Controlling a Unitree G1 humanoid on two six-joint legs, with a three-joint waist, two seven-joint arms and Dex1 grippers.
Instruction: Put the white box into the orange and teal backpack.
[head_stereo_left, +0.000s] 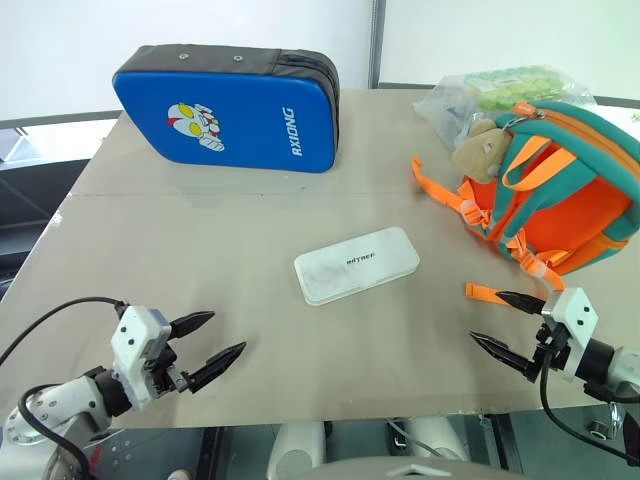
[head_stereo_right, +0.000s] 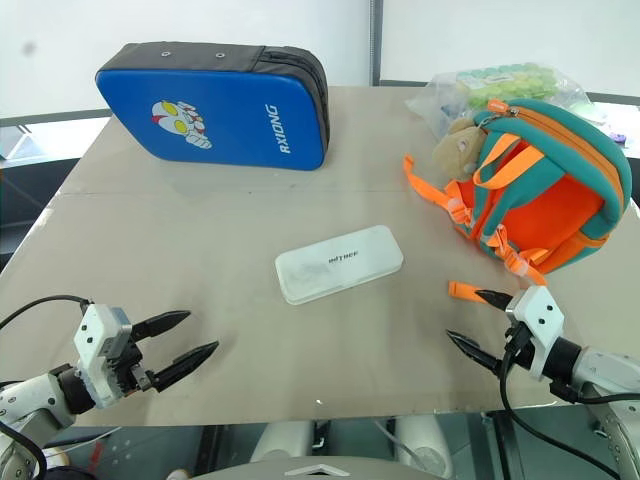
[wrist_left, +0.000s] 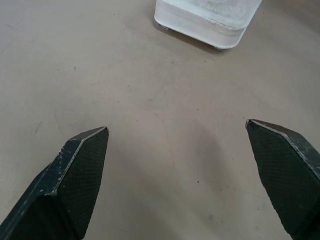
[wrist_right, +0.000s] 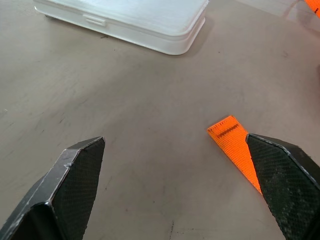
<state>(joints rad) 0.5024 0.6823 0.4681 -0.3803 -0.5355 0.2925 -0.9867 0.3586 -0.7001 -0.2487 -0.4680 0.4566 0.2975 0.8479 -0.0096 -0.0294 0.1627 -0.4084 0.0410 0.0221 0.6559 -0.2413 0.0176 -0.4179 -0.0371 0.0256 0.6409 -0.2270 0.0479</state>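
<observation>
The bench (head_stereo_left: 200, 240) is a wide grey-beige board with a faint seam running across it, scuffed and speckled up close; behind it stands a white wall split by a grey upright. The box (head_stereo_left: 356, 264) lies flat near the middle of the bench, lid up, touching nothing. To its right the backpack (head_stereo_left: 565, 190) lies on its side with a plush head (head_stereo_left: 482, 146) at its top, one loose orange strap (head_stereo_left: 490, 292) trailing on the board. A blue case (head_stereo_left: 228, 108) stands at the far edge (cartoon print facing us), and a clear bag (head_stereo_left: 500, 90) of green items sits behind the backpack. The left claw (head_stereo_left: 207, 345) hovers spread and empty over the near left, the right claw (head_stereo_left: 508, 325) likewise wide apart and empty, one finger just beside the strap end.
</observation>
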